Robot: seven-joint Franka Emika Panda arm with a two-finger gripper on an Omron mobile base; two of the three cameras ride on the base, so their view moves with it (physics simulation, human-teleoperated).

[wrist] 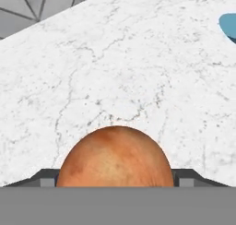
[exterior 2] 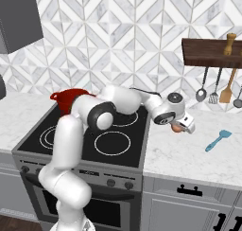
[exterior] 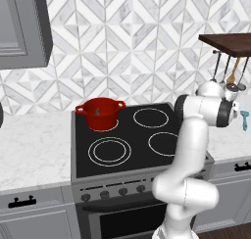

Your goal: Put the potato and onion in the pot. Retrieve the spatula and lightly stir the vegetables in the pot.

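At the left we see the red pot on the stove's back left burner, standing ready for the vegetables. Further right, our hand hangs over the marble table, clenched on the onion, which sits snug between the fingers, lifted so it can travel back to the pot. Rightmost lies the teal spatula, flat on the table below the hanging ladles, waiting for the stirring step.

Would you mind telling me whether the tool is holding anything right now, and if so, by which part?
The tool holds the onion, gripped across its round body, a finger on either side, above the counter.
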